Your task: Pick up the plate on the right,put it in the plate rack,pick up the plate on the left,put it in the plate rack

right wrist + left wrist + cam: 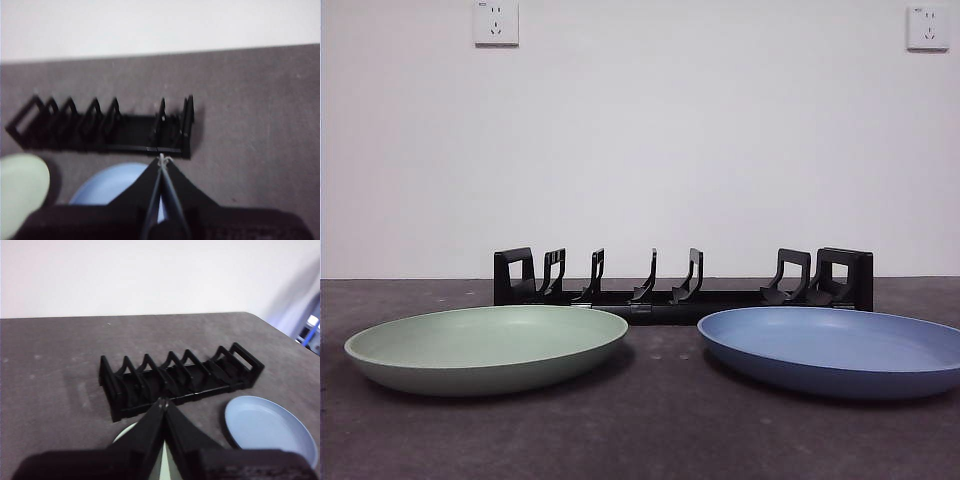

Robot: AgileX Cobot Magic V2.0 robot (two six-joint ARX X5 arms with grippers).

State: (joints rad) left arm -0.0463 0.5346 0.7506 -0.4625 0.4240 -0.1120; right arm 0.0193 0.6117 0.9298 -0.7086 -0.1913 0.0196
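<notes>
**Both grippers clenched, holding nothing**

L gripper (163, 402) jaws pressed together, above green plate (485, 345). R gripper (162, 160) likewise closed, over blue plate (840, 348). Both plates flat on table (650, 430), well apart. Plate rack (682, 282) just behind them, no plates in it.

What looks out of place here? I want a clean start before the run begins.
Nothing stands out. The green plate and blue plate lie flat before the upright, empty plate rack.
</notes>
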